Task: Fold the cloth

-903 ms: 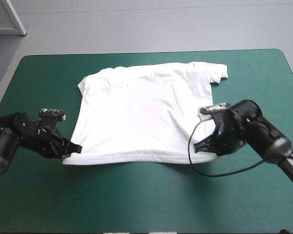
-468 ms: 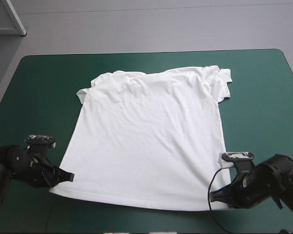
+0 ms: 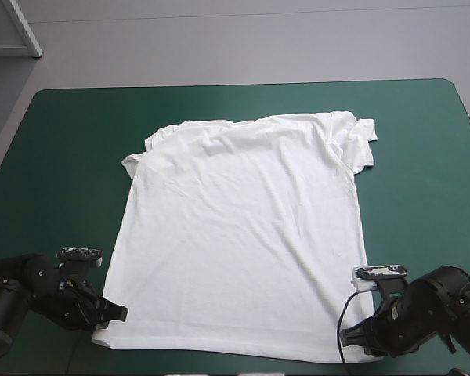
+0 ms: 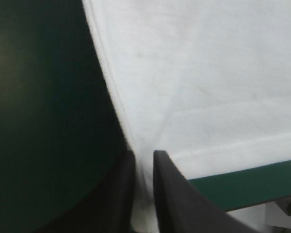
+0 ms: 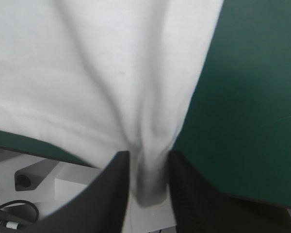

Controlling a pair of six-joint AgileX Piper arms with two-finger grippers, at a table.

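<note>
The white T-shirt (image 3: 239,235) lies spread flat on the teal-green table, collar and sleeves toward the far edge, hem near the front edge. My left gripper (image 3: 112,311) is at the hem's left corner, opening to let go of the T-shirt; in the left wrist view the T-shirt (image 4: 203,82) runs ahead from between the black fingers (image 4: 170,187). My right gripper (image 3: 352,335) is at the hem's right corner, opening to let go of the T-shirt; in the right wrist view a bunched fold of the T-shirt (image 5: 131,87) lies between its fingers (image 5: 186,194).
Bare teal-green cover (image 3: 423,172) lies to the right and left of the T-shirt and beyond its collar. Both grippers are close to the table's front edge. A white shelf corner (image 3: 16,31) stands off the table at the far left.
Both grippers pulled the hem toward the front edge, stretching the T-shirt out flat and longer. Since just before, the left gripper moved slightly right and nearer the front.
</note>
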